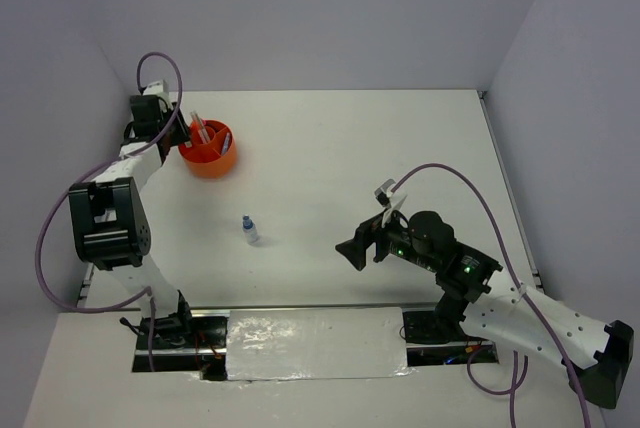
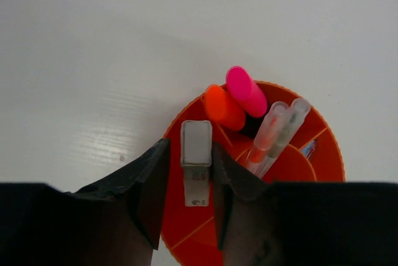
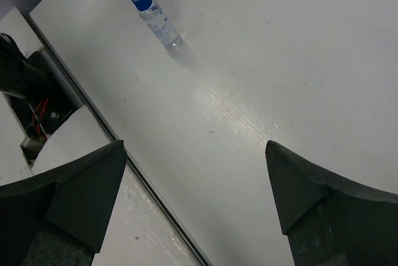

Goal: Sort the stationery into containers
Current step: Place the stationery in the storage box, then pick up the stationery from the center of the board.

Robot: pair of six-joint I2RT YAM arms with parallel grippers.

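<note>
Plainly, little writing can be read: the block (image 2: pixel 197 143) between the left gripper's (image 1: pixel 175 136) fingers (image 2: pixel 146 182) bears a small dark mark at its lower end, too small to make out. The left arm reaches far forward along the table's (image 1: pixel 400 148) left edge, wrist bent down over the organiser (image 2: pixel 324 157). Its jaws are slightly parted; a strip of orange shows between one finger and the block, so they are not clamped on it. The block stands upright in a ring compartment directly below the gripper. Just beyond the fingers stand highlighters with an orange cap (image 2: pixel 222 107) and a pink cap (image 2: pixel 245 90), and beside these two clear pens (image 2: pixel 278 130) lean in the centre well. The bottle (image 3: pixel 153 16) stands on the table ahead of the right gripper (image 3: pixel 196 148); its faint print is illegible. The right arm is folded at the elbow, its gripper low, pointing left, with jaws spread wide and holding nothing.
</note>
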